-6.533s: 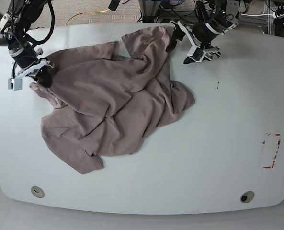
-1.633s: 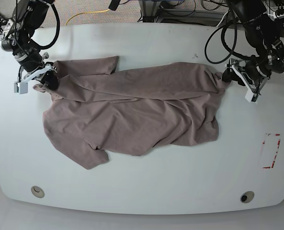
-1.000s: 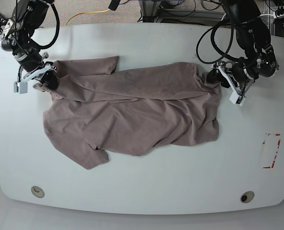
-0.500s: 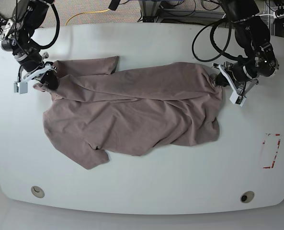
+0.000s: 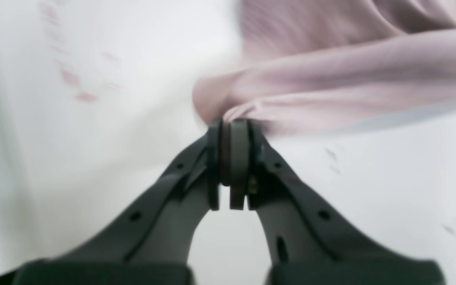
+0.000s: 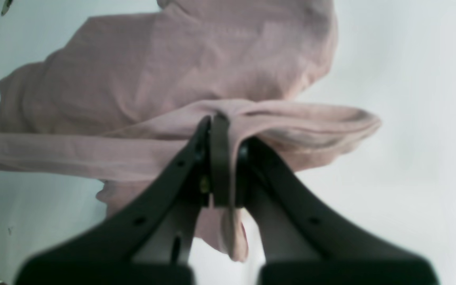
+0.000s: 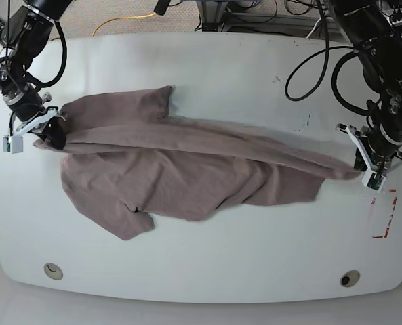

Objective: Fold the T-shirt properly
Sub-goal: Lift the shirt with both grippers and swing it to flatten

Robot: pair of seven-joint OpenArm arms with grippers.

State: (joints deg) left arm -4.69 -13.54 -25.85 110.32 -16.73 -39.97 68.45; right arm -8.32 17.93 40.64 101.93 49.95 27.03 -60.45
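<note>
One T-shirt (image 7: pixel 187 169) lies across the one white table (image 7: pixel 221 264) in front of me. I count two arms and two pincers: my left gripper (image 7: pixel 360 170) and my right gripper (image 7: pixel 45 132), each pinched on the cloth. Two round holes (image 7: pixel 53 271) mark the table's near edge. One red outline (image 7: pixel 384 213) sits beside my left arm, and one yellow cable (image 7: pixel 123 20) crosses the floor.

White table (image 7: pixel 241 271) with two round holes near its front edge, red markings (image 7: pixel 384 213) at one side, yellow cable (image 7: pixel 123 20) on carpet behind
</note>
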